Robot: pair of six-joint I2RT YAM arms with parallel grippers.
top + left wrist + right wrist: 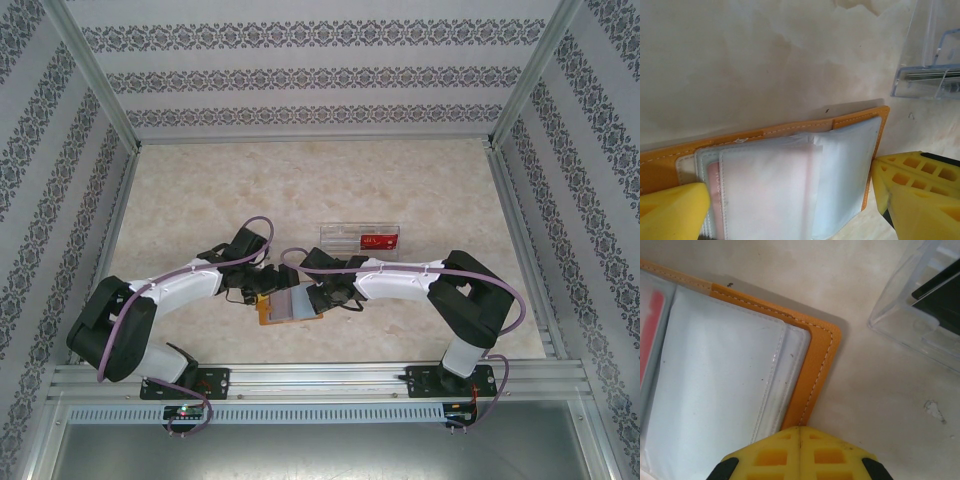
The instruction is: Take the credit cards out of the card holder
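"Two grippers flank one object at mid-table. What is it?"

"The card holder (288, 305), an orange-tan folding wallet. From my console I see it lying open and flat on the marbled table (200, 200), grey translucent pockets upward, between the left gripper (262, 287) and the right gripper (326, 293). Beyond it, toward the far wall, stands a clear plastic compartment tray (358, 240) with a red card (378, 241) in it."

"How do the jaws stand?"

"Left wrist view: the left gripper (790, 200) is spread wide and holds nothing. One yellow finger (670, 212) overlaps the left part of the card holder (850, 150). The other sits just off its stitched right edge, over bare table. Right wrist view: the right gripper (800, 440) has its jaws pressed together, tips touching the near end of the orange border of the card holder (817, 360). I cannot tell whether they have the leather edge between them."

"And the contents?"

"The credit cards (714, 186) sit inside the pockets. One shows as a pale pink strip behind the stacked sleeves in the left wrist view. A red-pink patch (655, 325) shows through a sleeve at the left edge of the right wrist view. The tray (900, 325) lies near the holder's corner, apart from it, and a black card (940, 295) stands inside."
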